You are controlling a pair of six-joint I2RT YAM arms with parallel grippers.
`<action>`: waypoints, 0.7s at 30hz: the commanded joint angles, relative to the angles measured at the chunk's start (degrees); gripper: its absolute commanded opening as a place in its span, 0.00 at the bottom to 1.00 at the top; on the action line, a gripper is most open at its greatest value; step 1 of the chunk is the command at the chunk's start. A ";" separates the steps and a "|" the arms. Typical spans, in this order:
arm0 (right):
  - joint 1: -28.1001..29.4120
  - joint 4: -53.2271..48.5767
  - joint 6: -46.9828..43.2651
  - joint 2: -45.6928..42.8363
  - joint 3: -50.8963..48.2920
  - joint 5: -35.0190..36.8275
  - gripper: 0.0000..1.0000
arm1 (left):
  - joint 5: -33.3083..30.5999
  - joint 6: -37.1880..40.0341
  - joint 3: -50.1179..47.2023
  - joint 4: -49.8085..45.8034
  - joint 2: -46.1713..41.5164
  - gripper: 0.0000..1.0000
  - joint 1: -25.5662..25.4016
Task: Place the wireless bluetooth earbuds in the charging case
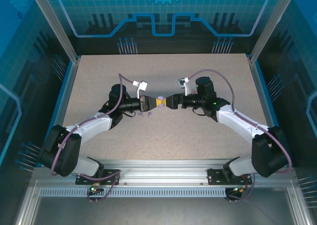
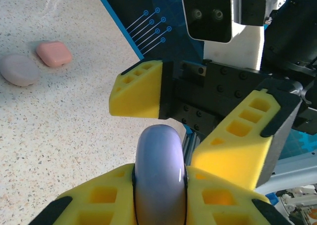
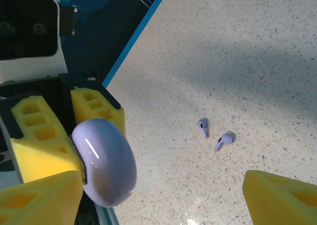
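Clamping the lilac charging case (image 2: 158,173) edge-on between its yellow pads, the left gripper (image 1: 151,102) holds it raised over the middle of the table (image 1: 198,150), likely so the right gripper (image 1: 171,101), jaws spread wide and facing it, can work the lid, which looks closed. The purple earbuds (image 3: 203,127) lie loose just near of the grippers, nothing blocking them. A pink case (image 2: 53,53) and a greyish case (image 2: 19,69) rest together, well apart.
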 commanded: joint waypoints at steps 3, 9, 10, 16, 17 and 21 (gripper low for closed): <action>-1.75 0.42 -0.39 2.35 0.33 0.84 0.83 | 3.12 1.39 2.39 1.06 0.37 0.00 0.49; -3.89 1.62 1.42 4.21 -0.35 1.38 0.81 | 3.49 1.43 2.44 1.24 -0.64 0.00 0.49; -4.16 1.82 1.63 4.30 -0.44 1.09 0.80 | 3.46 1.55 2.61 1.04 -0.60 0.00 0.49; -4.53 0.62 1.47 2.15 -0.72 0.94 0.80 | 3.25 2.17 2.52 0.25 -0.25 0.00 0.49; -4.62 0.23 1.41 1.63 -0.71 0.85 0.80 | 3.16 2.26 2.53 0.24 -0.20 0.00 0.53; -4.62 -1.03 2.70 -0.85 -0.39 1.20 0.80 | 2.45 2.62 2.37 0.13 0.02 0.00 0.49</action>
